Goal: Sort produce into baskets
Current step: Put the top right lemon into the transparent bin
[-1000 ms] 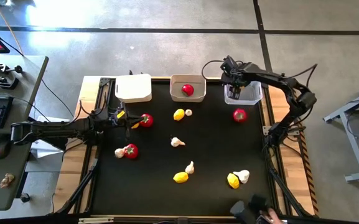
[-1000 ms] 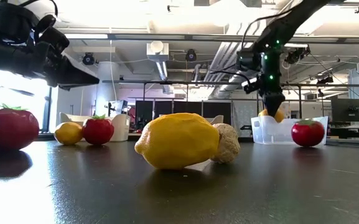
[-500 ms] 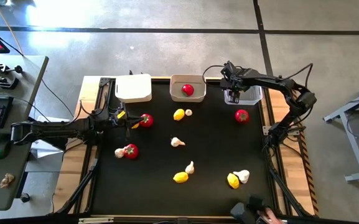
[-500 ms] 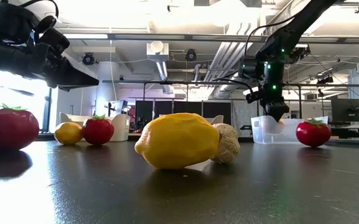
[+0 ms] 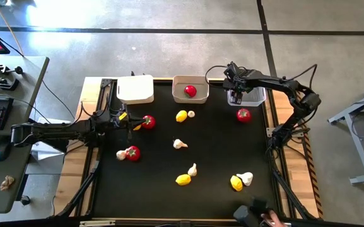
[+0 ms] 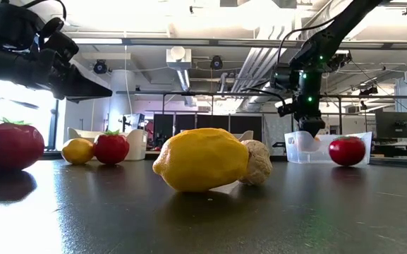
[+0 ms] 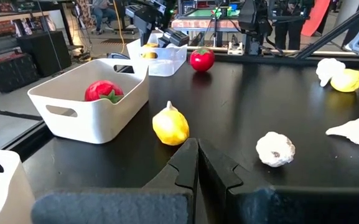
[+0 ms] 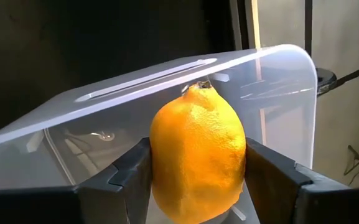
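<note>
Yellow lemon (image 8: pixel 198 152) between right tool (image 8: pixel 198 186) fingers.

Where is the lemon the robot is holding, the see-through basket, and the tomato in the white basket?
lemon (image 8: pixel 198 155), right wrist view, middle of its peel.
clear basket (image 8: pixel 279 81), right wrist view, far wall.
tomato (image 5: pixel 190 91), high view, its red top, inside the middle basket.

The pebbled, faintly glossy orange-yellow plastic lemon (image 8: pixel 198 149) sits between the matt, dark plastic fingers (image 8: pixel 128 171) of the right end effector (image 8: pixel 198 186), over a smooth translucent clear-bluish plastic bin (image 8: pixel 279 81). The black desk (image 6: pixel 203 219) has a fine-grained, semi-gloss top that mirrors the ceiling light. The opaque white rounded plastic bin (image 7: pixel 73 109) looks smooth and satin, and the red round toy tomato (image 6: pixel 348 150) is shiny.
</note>
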